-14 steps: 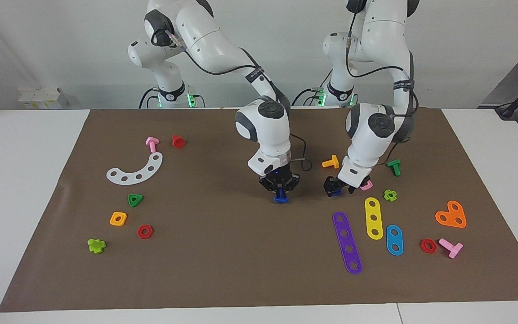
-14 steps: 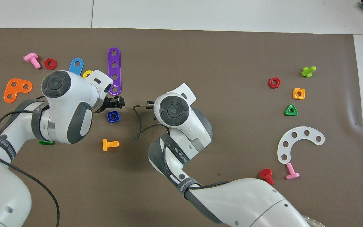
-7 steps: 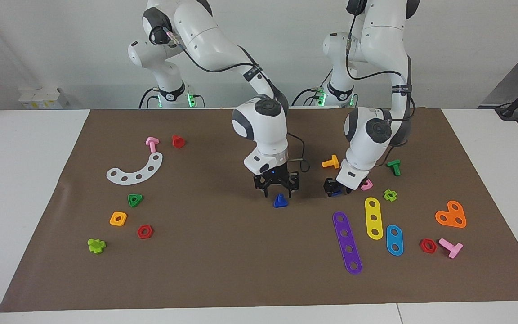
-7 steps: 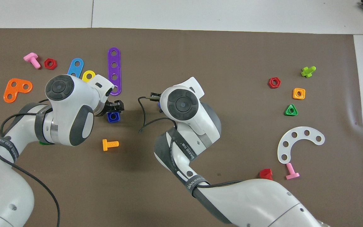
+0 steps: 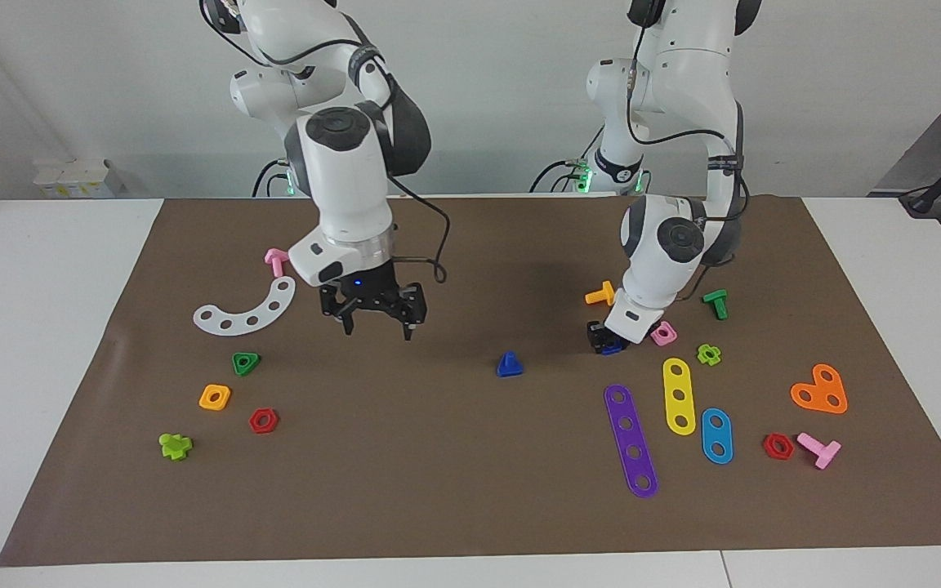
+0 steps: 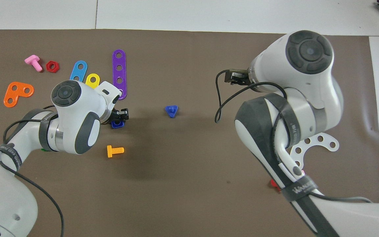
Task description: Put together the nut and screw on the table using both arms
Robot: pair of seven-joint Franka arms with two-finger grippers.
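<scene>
The blue screw (image 5: 509,364) stands alone on its triangular head, shaft up, in the middle of the brown mat (image 5: 470,490); it also shows in the overhead view (image 6: 171,110). My right gripper (image 5: 376,325) is open and empty, raised over bare mat between the screw and the white curved strip; it also shows in the overhead view (image 6: 235,76). The blue square nut (image 5: 612,348) lies on the mat toward the left arm's end, partly covered in the overhead view (image 6: 116,124). My left gripper (image 5: 604,338) is down at the nut, right over it in the overhead view (image 6: 121,115).
A pink square nut (image 5: 664,333), an orange bolt (image 5: 600,293) and a green bolt (image 5: 715,303) lie close around the left gripper. Purple (image 5: 631,440), yellow (image 5: 678,395) and blue (image 5: 716,435) strips lie farther out. A white curved strip (image 5: 246,309) and a green triangular nut (image 5: 246,363) lie toward the right arm's end.
My right gripper has let go of the blue screw, left it standing on the mat, risen and swung toward its own end. My left gripper has sunk lower onto the blue nut.
</scene>
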